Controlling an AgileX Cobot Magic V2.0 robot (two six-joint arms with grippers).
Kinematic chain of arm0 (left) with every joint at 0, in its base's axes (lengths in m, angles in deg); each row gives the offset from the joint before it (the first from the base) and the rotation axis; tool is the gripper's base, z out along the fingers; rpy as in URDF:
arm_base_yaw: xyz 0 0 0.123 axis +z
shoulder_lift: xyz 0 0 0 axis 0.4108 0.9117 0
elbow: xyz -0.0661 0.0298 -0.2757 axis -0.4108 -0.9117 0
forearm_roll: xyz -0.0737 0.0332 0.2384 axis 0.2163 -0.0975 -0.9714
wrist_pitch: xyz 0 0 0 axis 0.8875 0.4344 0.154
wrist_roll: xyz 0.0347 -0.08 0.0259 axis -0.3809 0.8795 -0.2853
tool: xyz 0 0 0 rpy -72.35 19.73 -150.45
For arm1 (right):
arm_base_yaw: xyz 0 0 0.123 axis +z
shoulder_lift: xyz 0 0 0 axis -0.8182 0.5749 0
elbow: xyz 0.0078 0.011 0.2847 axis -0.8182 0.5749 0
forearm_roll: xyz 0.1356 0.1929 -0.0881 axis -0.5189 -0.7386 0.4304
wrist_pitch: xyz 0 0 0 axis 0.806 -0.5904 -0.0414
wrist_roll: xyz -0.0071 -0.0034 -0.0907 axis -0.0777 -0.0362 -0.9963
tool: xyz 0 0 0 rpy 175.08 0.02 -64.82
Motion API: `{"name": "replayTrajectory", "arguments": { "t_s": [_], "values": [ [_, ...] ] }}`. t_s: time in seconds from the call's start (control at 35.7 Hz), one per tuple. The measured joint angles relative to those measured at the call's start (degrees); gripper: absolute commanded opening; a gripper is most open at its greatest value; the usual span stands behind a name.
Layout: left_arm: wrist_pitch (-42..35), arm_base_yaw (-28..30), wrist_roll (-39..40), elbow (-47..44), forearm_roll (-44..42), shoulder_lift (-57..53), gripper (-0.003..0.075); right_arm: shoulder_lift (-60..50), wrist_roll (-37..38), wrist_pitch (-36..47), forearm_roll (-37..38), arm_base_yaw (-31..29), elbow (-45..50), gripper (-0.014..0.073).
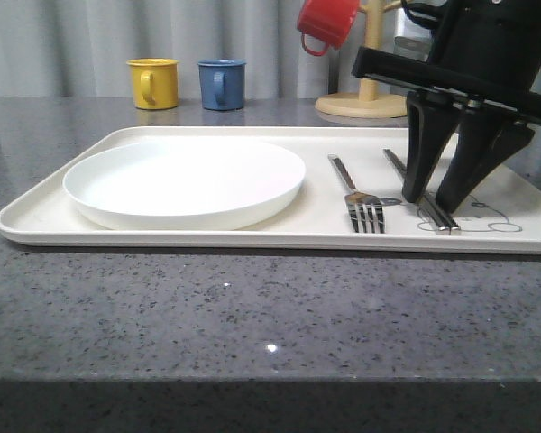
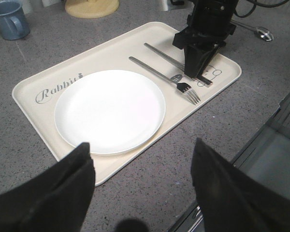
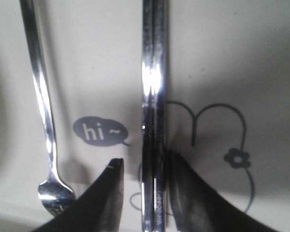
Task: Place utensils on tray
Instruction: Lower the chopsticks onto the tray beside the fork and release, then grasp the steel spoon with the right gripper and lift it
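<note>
Down at the right of the front view, the right gripper (image 1: 435, 200) stands over the tray (image 1: 189, 236), its two black fingers (image 1: 422, 149) pointing down with their tips at the tray floor. Between those tips lie the chopsticks (image 1: 433, 209), flat on the tray over the rabbit drawing (image 1: 485, 216). Close up from the right wrist, the pair (image 3: 153, 111) runs straight up the middle of the frame, and the gripper (image 3: 145, 186) straddles it at the bottom, a finger on either side; the jaws are parted only a little, with the right-hand finger close against the metal and a slim gap on the other side, and whether they are actually pinching I cannot tell. Just left of the chopsticks lies the fork (image 1: 356, 200), tines toward the near rim, its handle (image 3: 41, 96) passing the little "hi~" bubble (image 3: 99, 131). Left of centre on the tray sits the white plate (image 1: 185, 180). From the left wrist, the left gripper (image 2: 142, 186) shows at the bottom of the frame, fingers spread wide and holding nothing, above the grey countertop (image 2: 154, 169) just off the tray's edge. Upper right in that view, a spoon (image 2: 253, 30) lies on the counter, off the tray. Along the back in the front view stand a yellow mug (image 1: 153, 83), a blue mug (image 1: 222, 84), and a red mug (image 1: 327, 23) on a wooden stand (image 1: 365, 99).
</note>
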Motion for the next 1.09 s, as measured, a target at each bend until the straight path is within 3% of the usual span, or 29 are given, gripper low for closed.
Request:
{"name": "replayTrajectory", "arguments": {
  "t_s": [0.17,0.34,0.53,0.73,0.9,1.09],
  "values": [
    [0.0,0.0,0.0,0.0,0.0,0.0,0.0419,-1.93,-0.94,-0.14,0.7,0.04,0.0,0.0302],
    [0.0,0.0,0.0,0.0,0.0,0.0,0.0419,-9.46,-7.24,-2.52,1.72,0.04,0.0,0.0302],
    [0.0,0.0,0.0,0.0,0.0,0.0,0.0419,-19.55,-9.42,-6.68,13.66,-0.68,0.0,0.0302],
    [0.0,0.0,0.0,0.0,0.0,0.0,0.0419,-21.95,-10.64,-7.18,18.19,-11.05,0.24,0.0302],
    [0.0,0.0,0.0,0.0,0.0,0.0,0.0419,-19.84,-17.17,-7.21,18.68,-22.46,0.26,0.0302],
    [0.0,0.0,0.0,0.0,0.0,0.0,0.0419,-14.71,-20.06,-7.21,18.81,-27.92,0.26,0.0302]
  ]
}}
